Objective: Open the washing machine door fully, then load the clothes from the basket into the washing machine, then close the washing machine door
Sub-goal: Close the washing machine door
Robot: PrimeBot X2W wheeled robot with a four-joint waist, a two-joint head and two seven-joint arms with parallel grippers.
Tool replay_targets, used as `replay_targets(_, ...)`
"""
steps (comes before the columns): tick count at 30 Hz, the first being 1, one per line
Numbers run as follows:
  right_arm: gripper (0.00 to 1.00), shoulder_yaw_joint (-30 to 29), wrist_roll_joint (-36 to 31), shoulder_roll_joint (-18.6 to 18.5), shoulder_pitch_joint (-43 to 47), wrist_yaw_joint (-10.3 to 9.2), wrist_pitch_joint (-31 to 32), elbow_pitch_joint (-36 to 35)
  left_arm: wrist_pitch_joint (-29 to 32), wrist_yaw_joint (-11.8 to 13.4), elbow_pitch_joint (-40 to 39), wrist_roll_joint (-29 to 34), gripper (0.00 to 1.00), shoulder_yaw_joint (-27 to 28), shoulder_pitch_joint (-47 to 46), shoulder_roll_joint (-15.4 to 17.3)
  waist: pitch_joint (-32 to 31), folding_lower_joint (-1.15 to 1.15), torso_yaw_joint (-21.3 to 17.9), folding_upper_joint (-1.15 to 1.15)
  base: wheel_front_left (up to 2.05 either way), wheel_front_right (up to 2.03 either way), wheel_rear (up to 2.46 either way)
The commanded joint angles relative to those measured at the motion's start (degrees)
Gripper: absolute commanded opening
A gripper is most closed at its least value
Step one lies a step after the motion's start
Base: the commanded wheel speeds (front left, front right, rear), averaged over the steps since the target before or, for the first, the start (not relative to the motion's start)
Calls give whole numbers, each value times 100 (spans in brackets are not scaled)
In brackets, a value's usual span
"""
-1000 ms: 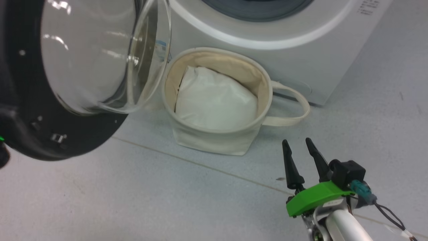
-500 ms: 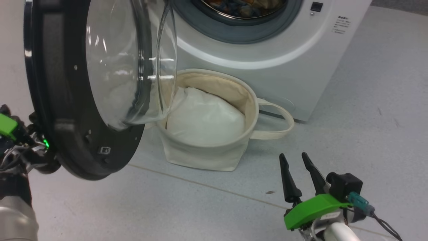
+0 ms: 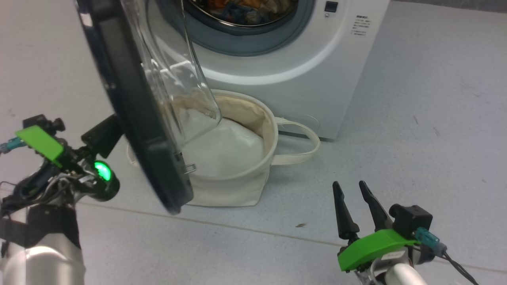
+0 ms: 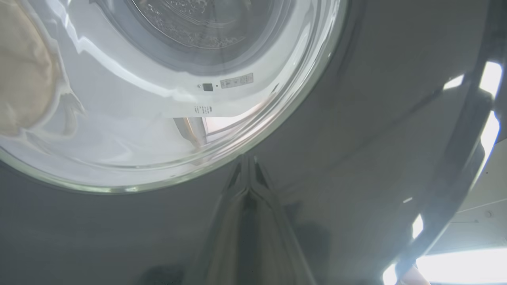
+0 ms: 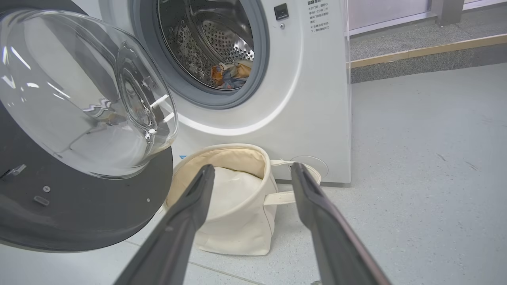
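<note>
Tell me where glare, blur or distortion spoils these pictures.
Head view: glass in the washing machine door warps the basket behind it. Left wrist view: the shut left gripper is blurred against the glossy rim; blown-out glare lower right. Right wrist view: sharp, white streaks on the glass.

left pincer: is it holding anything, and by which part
Nothing is held. The left pincer is shut, its tips against the black rim of the washing machine door.

Head camera looks steeply down on the washing machine door [image 3: 134, 111] and the basket [image 3: 225, 190]; left wrist camera sits tight against that door; right wrist camera, low, shares both from farther back
</note>
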Motion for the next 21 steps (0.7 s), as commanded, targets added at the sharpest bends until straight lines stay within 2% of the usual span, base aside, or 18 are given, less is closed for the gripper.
replay_targets(1,100,109,26,14,-24,0,-71,-197,89,9,-268,-61,0,51,-58,115,-8,0,-69,0,0,0,0)
replay_targets(9,100,103,37,14,-101,0,-71,-242,7,34,-397,-258,0,-82,-51,-254,80,0,-414,0,0,0,0)
replay_targets(21,100,-53,126,14,-298,0,-71,-347,-305,-7,-69,-551,0,-390,-436,-339,504,0,-1168,0,0,0,0)
